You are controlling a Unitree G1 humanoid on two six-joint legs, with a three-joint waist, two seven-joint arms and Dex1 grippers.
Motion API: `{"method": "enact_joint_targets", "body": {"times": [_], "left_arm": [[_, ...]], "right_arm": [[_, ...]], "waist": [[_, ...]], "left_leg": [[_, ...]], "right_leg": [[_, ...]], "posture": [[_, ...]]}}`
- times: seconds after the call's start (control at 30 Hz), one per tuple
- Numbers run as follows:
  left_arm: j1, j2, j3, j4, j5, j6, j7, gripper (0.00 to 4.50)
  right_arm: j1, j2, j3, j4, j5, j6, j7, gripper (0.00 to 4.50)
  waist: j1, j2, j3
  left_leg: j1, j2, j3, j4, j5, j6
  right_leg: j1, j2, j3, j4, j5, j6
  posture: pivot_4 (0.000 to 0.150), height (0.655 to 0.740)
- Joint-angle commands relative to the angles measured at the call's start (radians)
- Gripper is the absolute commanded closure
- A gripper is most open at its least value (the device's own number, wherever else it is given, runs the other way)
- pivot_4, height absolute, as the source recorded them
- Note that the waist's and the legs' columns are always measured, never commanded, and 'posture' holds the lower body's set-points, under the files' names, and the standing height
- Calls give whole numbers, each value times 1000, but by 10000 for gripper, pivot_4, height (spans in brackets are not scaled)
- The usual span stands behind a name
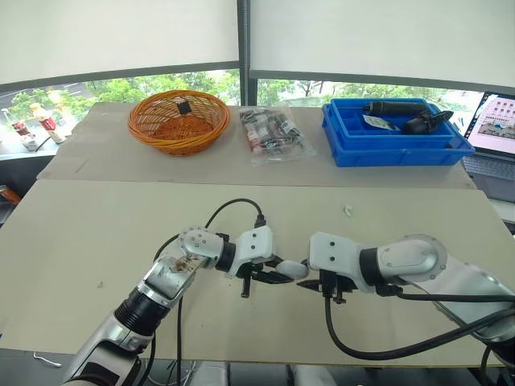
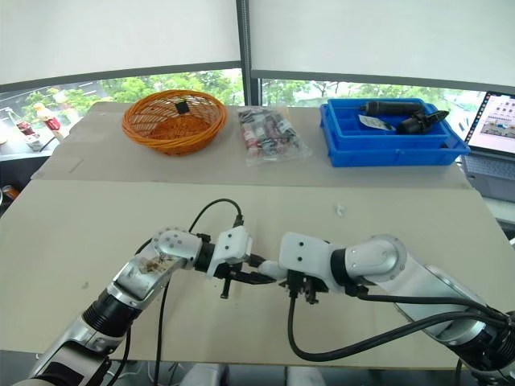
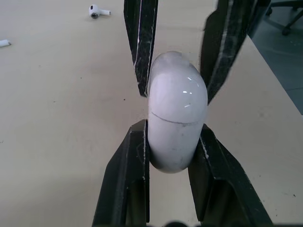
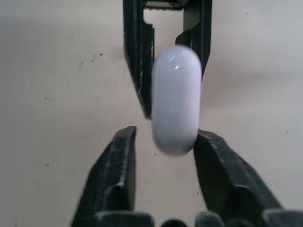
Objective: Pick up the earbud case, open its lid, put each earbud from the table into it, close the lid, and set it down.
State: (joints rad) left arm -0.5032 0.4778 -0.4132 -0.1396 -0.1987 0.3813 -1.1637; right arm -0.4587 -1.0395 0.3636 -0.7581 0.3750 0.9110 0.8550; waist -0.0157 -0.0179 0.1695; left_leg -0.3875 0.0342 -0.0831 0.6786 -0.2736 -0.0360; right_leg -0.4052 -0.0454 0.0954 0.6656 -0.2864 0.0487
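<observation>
The white earbud case (image 3: pixel 176 118) hangs a little above the tan table (image 1: pixel 96 233) near its front edge, on its side with the seam showing. My left gripper (image 3: pixel 173 127) is shut on the case's lower half. From the opposite side, my right gripper (image 4: pixel 165 133) straddles the lid end, open; one finger (image 4: pixel 215 161) touches the case (image 4: pixel 175 99) and the other stands just off it. The two grippers meet tip to tip at the case (image 1: pixel 294 269). One white earbud (image 1: pixel 348 210) lies on the table farther back to the right, also seen as the earbud (image 3: pixel 97 10) in the left wrist view.
Along the back of the table stand an orange wicker basket (image 1: pixel 179 121), a clear bag of small items (image 1: pixel 273 133) and a blue bin (image 1: pixel 394 133) with dark tools. A laptop (image 1: pixel 495 129) sits at the far right. A small white piece (image 3: pixel 2 43) lies on the table.
</observation>
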Motion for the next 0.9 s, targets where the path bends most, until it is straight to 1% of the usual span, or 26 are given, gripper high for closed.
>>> {"method": "enact_joint_targets", "body": {"times": [0.03, 0.1, 0.13, 0.2, 0.27, 0.4, 0.5, 0.9], "left_arm": [[31, -15, 43, 9, -46, -21, 6, 39079], [59, -43, 77, 29, -98, -32, -3, 39079], [74, -70, 109, 38, -141, -7, 13, 39079], [96, -120, 162, 53, -217, 15, 23, 39079], [108, -145, 188, 58, -251, 22, 27, 39079], [121, -147, 181, 44, -257, -8, 6, 39079], [122, -142, 169, 29, -251, -17, -5, 39079], [136, -106, 130, 36, -208, -101, -43, 39079]], "right_arm": [[23, -50, -107, -27, 3, -40, 35, 9876], [56, -71, -157, -32, 0, -90, 54, 2805], [74, -68, -186, -35, 2, -123, 60, 39], [101, -25, -238, -45, 34, -164, 55, 0], [113, 19, -268, -57, 62, -172, 44, 0], [88, 107, -262, -60, 56, -146, -28, 0], [65, 147, -255, -40, 42, -140, -65, 0], [32, 146, -281, 29, 35, -156, -64, 0]], "waist": [[1, 0, 0], [1, 0, 0], [1, 0, 0], [0, 0, 0], [-1, 0, 0], [-1, 0, 0], [-1, 0, 0], [0, 0, 0]], "left_leg": [[0, 0, 0, 0, 0, 0], [0, 0, 0, 0, 0, 0], [0, 0, 0, 0, 0, 0], [0, 0, 0, 0, 0, 0], [0, 0, 0, 1, 0, 0], [2, 0, 0, 1, 0, 0], [2, 0, 0, 1, 0, 0], [2, 0, 0, 1, 0, 0]], "right_leg": [[0, 0, 0, 0, 0, 0], [0, 0, 0, 0, 0, 0], [0, 0, 0, 0, 0, 0], [1, 0, 0, 0, 0, 0], [1, 0, 0, 1, 0, 0], [1, 0, 0, 2, 0, 0], [1, 0, 1, 2, 0, 0], [1, 0, 0, 2, 0, 0]], "posture": [[1500, 7114], [1500, 7114], [1500, 7114], [1500, 7114], [1500, 7114], [1500, 7114], [1500, 7114], [1500, 7114]]}}
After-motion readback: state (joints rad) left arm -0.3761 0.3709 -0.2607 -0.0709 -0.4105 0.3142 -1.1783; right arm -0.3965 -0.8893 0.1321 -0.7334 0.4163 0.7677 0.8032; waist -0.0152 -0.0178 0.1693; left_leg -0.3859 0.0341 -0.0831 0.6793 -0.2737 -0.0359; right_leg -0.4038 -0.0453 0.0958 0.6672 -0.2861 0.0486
